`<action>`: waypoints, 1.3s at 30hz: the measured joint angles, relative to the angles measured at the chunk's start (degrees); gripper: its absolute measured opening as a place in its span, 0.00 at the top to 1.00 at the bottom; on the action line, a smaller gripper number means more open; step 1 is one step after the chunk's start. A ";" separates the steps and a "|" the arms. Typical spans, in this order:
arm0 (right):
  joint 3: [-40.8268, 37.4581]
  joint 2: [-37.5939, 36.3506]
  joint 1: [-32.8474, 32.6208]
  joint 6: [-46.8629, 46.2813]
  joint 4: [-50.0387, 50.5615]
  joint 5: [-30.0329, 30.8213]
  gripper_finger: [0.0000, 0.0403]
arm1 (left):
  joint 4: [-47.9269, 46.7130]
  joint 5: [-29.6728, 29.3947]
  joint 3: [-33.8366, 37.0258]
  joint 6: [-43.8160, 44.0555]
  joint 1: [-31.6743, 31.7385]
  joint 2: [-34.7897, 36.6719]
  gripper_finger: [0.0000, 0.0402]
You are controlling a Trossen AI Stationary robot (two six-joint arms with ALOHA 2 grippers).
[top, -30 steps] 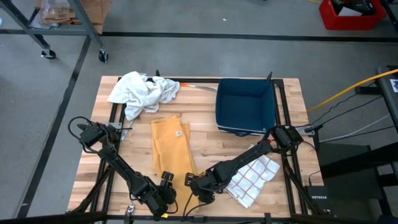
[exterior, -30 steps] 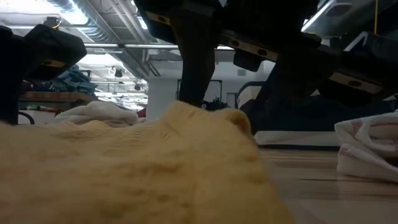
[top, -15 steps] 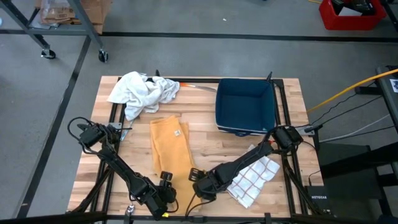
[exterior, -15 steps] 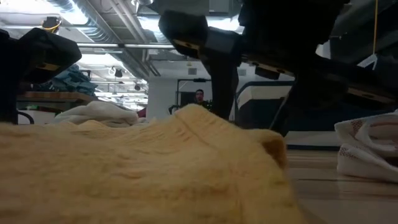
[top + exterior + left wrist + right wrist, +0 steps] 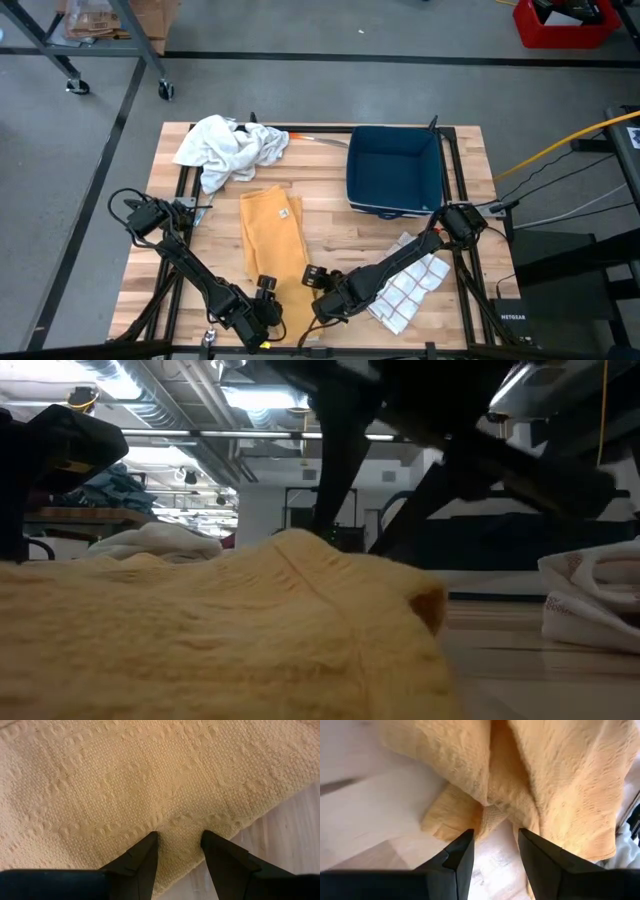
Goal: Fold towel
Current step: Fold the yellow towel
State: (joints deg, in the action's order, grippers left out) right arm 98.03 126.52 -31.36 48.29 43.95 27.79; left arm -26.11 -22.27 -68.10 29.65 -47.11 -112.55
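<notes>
From above, the yellow towel [image 5: 275, 240] lies lengthwise on the wooden surface [image 5: 330, 235], between a crumpled white cloth [image 5: 228, 148] and the near edge, with a dark blue tray [image 5: 396, 170] well off to one side and a white checked cloth [image 5: 408, 288] under the right arm. The left hand [image 5: 262, 296] sits at the towel's near end and the right hand [image 5: 318, 283] at its near corner, the two close together. At table height, the yellow towel [image 5: 200, 630] fills the foreground as a low mound with one corner curled over; dark arm parts cross overhead, the checked cloth [image 5: 590, 595] sits at the far side, and the white cloth [image 5: 150, 542] shows behind. In the left wrist view, the left hand [image 5: 177, 836] has its fingers [image 5: 142, 857] spread apart, tips pressing onto the flat weave of the towel [image 5: 125, 780] near its edge, nothing pinched between them. In the right wrist view, the right hand [image 5: 494, 834] also stands parted, its fingers [image 5: 460, 855] just short of a bunched fold of the towel [image 5: 540, 775]; it seems to hold nothing, though the fold comes down close between the tips
</notes>
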 joint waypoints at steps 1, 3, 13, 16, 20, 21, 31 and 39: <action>0.49 0.00 -0.27 0.00 0.97 -0.02 0.61 | 0.02 -0.02 0.02 0.00 0.00 -0.02 0.63; 1.39 0.00 -0.80 -0.02 2.68 -0.19 0.61 | 0.04 -0.02 0.02 -0.02 0.00 -0.02 0.63; 2.87 0.00 -2.53 0.02 0.85 -5.89 0.61 | 0.16 -1.00 0.09 -0.02 -0.02 -0.07 0.63; 2.87 0.00 -2.44 0.07 -1.12 -8.55 0.61 | 0.17 -1.05 0.09 -0.02 -0.02 -0.07 0.63; 2.87 0.00 -2.42 0.44 -4.21 -6.44 0.61 | 0.20 -1.07 0.10 -0.02 0.00 -0.07 0.63; 2.87 0.00 -2.42 1.04 -4.58 -6.50 0.61 | 0.20 -1.07 0.11 -0.02 0.00 -0.07 0.63; 2.87 0.00 -2.34 3.20 -5.59 -13.46 0.61 | 0.22 -1.93 0.11 -0.03 -0.01 -0.07 0.63; 2.85 0.00 -1.59 3.23 -5.26 -18.99 0.61 | 0.27 -2.31 0.11 -0.04 -0.02 -0.09 0.63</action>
State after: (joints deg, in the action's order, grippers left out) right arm 100.88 126.52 -32.95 51.53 38.69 8.80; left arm -25.84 -24.58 -67.99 29.61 -47.13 -112.64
